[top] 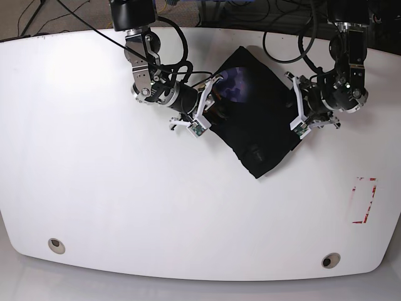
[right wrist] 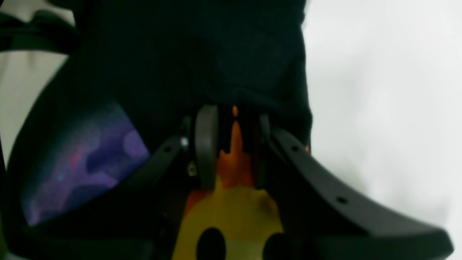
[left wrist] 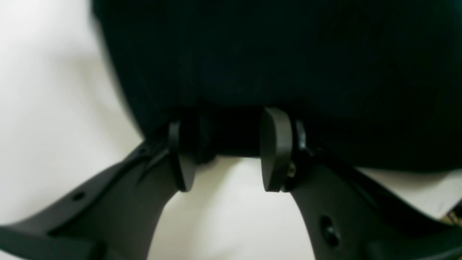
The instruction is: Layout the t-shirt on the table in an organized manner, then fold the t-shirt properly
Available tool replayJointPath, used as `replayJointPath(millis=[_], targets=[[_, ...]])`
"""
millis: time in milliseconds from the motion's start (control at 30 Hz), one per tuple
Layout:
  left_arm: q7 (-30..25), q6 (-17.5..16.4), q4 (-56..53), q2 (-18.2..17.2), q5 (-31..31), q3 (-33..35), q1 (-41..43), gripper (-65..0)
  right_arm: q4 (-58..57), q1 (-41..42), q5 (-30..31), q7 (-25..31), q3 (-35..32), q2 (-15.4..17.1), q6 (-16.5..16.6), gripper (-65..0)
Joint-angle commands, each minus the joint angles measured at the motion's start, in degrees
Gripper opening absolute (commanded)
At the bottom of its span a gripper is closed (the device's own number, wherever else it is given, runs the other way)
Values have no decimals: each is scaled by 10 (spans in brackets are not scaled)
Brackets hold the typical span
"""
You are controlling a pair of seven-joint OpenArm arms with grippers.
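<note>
Right gripper (right wrist: 232,144) reaches in from the table's far side, its dark fingers pinched narrow on an orange-printed fold of the black short-sleeved cloth t-shirt (top: 257,122); the left gripper (left wrist: 231,148) stands half-open at the opposite edge, black cloth lying between its rounded pads (left wrist: 276,148). The soft shirt is held up over the glossy white curved-edged table (top: 125,207), far centre. Only the right wrist view shows the purple patch (right wrist: 83,166) sharply; only the base view shows the red rectangular marking (top: 364,200).
</note>
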Motion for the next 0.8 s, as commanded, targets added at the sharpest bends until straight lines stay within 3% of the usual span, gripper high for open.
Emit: replayJointPath(millis=[0,333,767], targets=[[-15,0,-4,-4,-12,13,-25,-404,-2,-6,-5,0,1,17,3,-514],[-14,0,-41,19,-11,28,-90,-404,27,-63,-5,2,3,47,3,-514],[-14,0,-48,15,9,38,-144,-404,43,-100,-5,2,3,48,3,-514]])
